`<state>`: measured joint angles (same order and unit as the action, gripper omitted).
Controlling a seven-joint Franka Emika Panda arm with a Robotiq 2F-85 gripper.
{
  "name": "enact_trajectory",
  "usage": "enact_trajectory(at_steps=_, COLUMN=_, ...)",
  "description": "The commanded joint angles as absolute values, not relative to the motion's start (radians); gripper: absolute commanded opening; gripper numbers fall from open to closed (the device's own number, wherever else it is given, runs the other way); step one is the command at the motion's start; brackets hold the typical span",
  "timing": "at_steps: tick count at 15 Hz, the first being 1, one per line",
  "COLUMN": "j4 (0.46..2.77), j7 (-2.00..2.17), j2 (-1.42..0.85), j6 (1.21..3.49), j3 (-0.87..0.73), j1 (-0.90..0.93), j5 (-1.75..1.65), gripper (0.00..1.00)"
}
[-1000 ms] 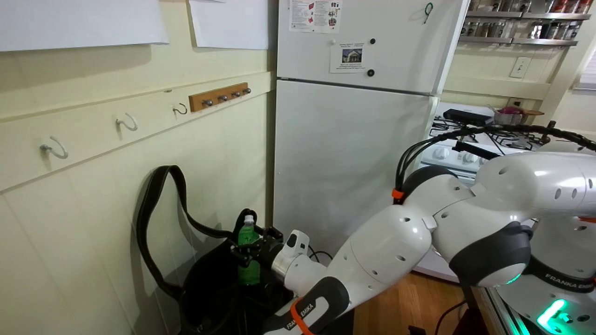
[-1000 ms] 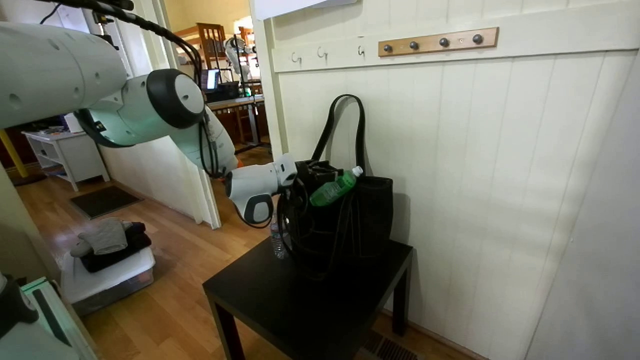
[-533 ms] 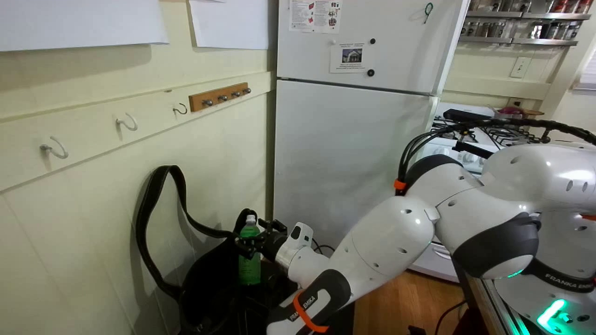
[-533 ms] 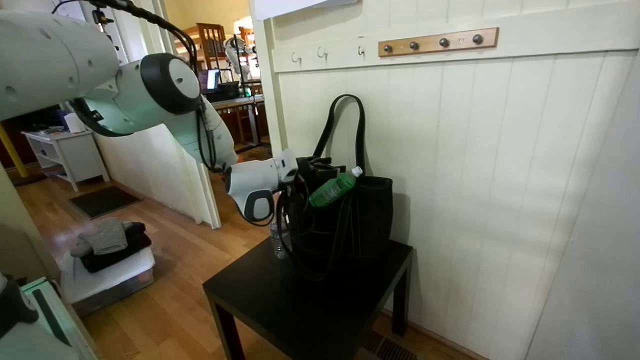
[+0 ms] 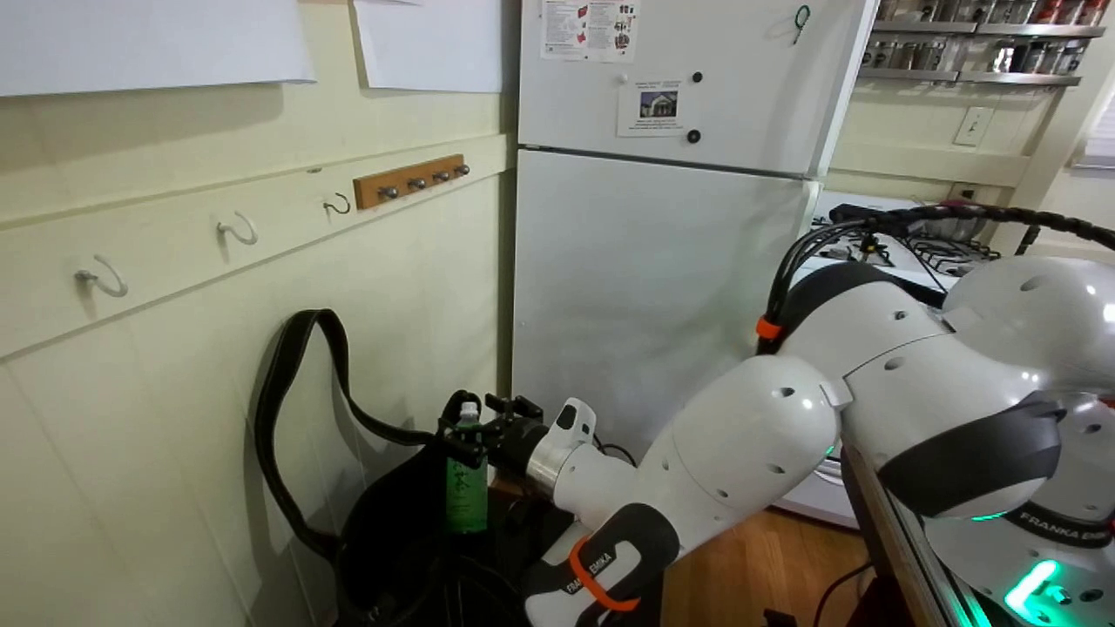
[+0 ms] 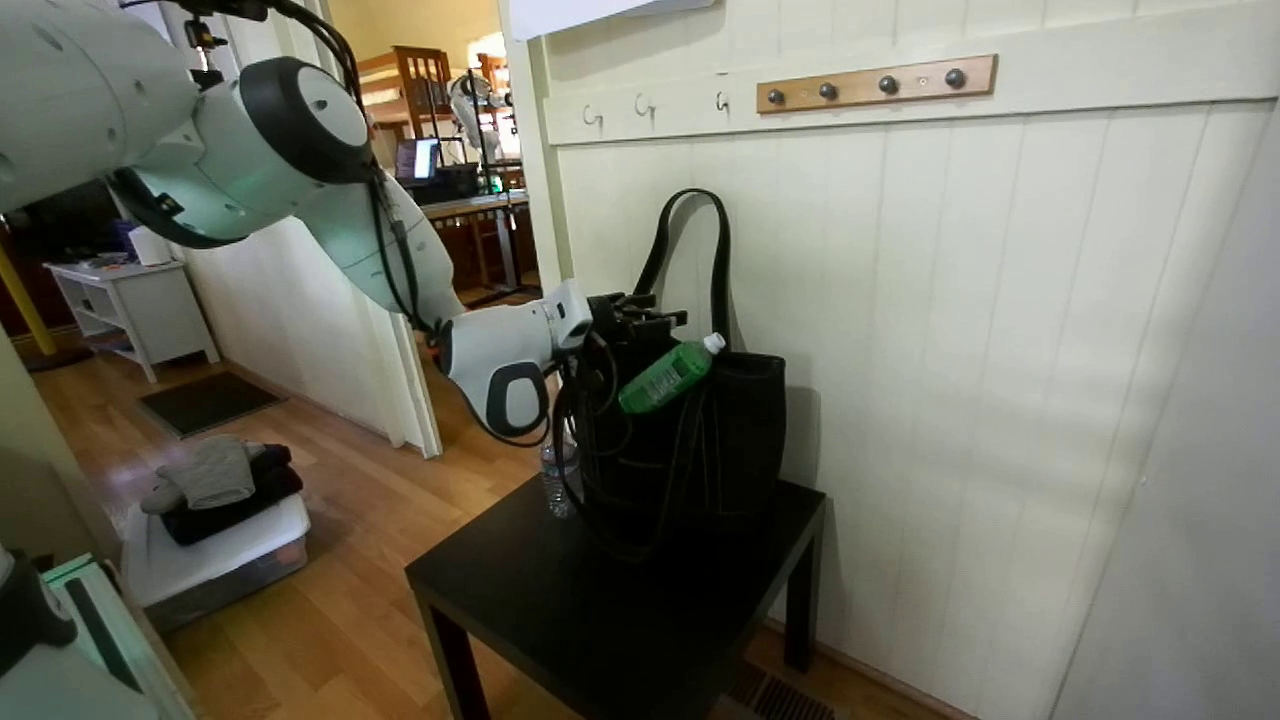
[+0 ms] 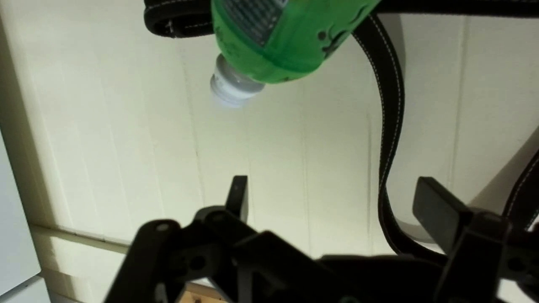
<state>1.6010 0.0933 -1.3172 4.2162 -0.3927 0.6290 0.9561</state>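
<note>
1. The green bottle [image 6: 665, 378], the thing nearest the hand [image 7: 334, 197], rests slantwise against the upper part of a black bag [image 6: 745, 440], just right of center in an exterior view. Whether its base sits inside the bag's mouth or upon the rim cannot be told.

2. State of the hand: released. In the lower half of the wrist view the pads [image 7: 241, 195] stand wide apart, with only bare wall [image 7: 273, 147] and part of the strap [image 7: 389, 97] showing between them; the bottle lies apart from them, at the top of the frame.

3. Supports. With nothing grasped, the bottle's slant is presumably kept by the bag beneath it. The bag stands on the black table [image 6: 600, 640]; its strap loops upward, probably through its own stiffness. A clear bottle [image 6: 557, 490] stands beside the bag, toward lower left.

4. Long axis. In that same exterior view it runs obliquely, base at lower left, white cap [image 6: 714, 343] at upper right, nearer level than upright. Where an exterior view shows the bottle [image 5: 466, 505] almost vertical, cap uppermost, foreshortening is likely. In the inverted wrist view the cap points lower left.
</note>
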Motion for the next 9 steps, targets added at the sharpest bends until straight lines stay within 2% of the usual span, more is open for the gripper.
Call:
enact_trajectory(at_steps=1, j4=1.845, j7=0.234, j2=-1.192, j6=4.226, j3=-0.417, j1=0.669, j5=0.851, gripper=1.0)
enact_trajectory(at_steps=9, j4=2.206, j7=0.382, j2=-0.975, j6=4.224, j3=-0.477, j1=0.703, j5=0.668, gripper=1.0)
